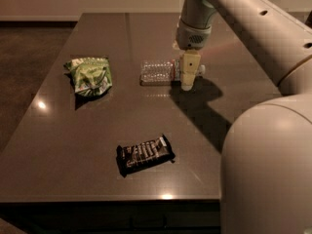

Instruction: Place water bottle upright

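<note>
Water bottle (157,72) lies on its side near the middle of the dark table (253,89), base pointing left, white cap (201,69) pointing right. Gripper (187,80) points straight down at the neck end and covers the label band; it is loose around the bottle, not clamped on it. Step in hand, as judged: secure the neck, then tip the bottle up. To do it well, hold firm near the cap where the plastic is stiffest, then lift and swing the base down under the cap before lowering. Let go only once the base sits flat. Bottle: clear, ribbed, thin-walled plastic, probably light, so it is apt to roll or slip. Tabletop: smooth and glossy with lamp glints, offering little friction. Green crinkled snack bag (88,76) sits well to the left. Dark foil-wrapped bar (145,154) lies nearer the front edge. Both are well apart from the bottle.
</note>
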